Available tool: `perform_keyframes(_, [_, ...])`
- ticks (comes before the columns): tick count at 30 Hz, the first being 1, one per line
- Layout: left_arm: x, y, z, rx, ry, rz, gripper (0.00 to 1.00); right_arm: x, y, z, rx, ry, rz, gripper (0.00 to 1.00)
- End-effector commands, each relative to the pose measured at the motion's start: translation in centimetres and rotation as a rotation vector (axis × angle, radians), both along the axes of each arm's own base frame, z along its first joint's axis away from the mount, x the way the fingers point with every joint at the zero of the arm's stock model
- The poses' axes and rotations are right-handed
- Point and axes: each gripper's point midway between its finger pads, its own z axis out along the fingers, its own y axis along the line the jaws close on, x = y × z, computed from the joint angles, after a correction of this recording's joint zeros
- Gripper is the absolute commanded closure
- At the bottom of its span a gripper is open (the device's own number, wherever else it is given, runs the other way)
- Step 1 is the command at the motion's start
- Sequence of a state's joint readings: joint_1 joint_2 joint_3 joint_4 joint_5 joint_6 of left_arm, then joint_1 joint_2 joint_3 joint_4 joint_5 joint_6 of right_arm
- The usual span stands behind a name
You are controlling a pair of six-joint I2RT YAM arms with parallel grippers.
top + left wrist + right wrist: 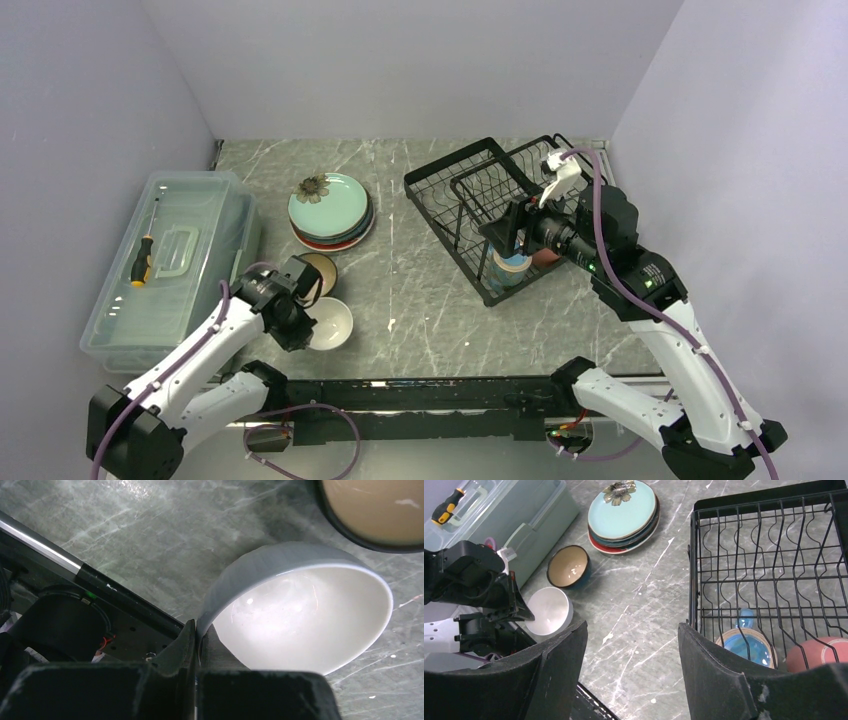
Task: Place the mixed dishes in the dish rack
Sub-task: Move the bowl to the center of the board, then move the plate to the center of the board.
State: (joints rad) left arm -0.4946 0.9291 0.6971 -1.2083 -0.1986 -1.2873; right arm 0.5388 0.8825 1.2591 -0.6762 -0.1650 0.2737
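My left gripper (200, 636) is shut on the rim of the white bowl (305, 615), one finger inside and one outside. In the top view that bowl (335, 322) is near the table's front edge, with the left gripper (305, 325) at its left side. The brown bowl (320, 270) stands just behind it. A stack of plates (330, 208), mint-green with a flower on top, lies farther back. My right gripper (633, 645) is open and empty above the black dish rack (769, 565). A blue mug (746, 646) and a pink mug (819, 652) sit inside the rack.
A clear plastic box (170, 260) with a screwdriver (140, 262) on its lid fills the left side. The black rail (420, 385) of the arm bases runs along the front edge. Walls close in the back and both sides.
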Motion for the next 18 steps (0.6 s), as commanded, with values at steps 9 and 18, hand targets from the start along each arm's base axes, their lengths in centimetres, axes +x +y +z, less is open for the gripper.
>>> perform_keyframes(9, [-0.1,-1.1,-1.9,-0.053,0.044,0.049,0.84,0.2,0.7,1.2,0.040,-0.042,0.023,0.31])
perform_keyframes(18, [-0.3,-0.7,-1.5,-0.023,0.067,0.032,0.64,0.5,1.0,1.1,0.043,-0.037,0.026,0.31])
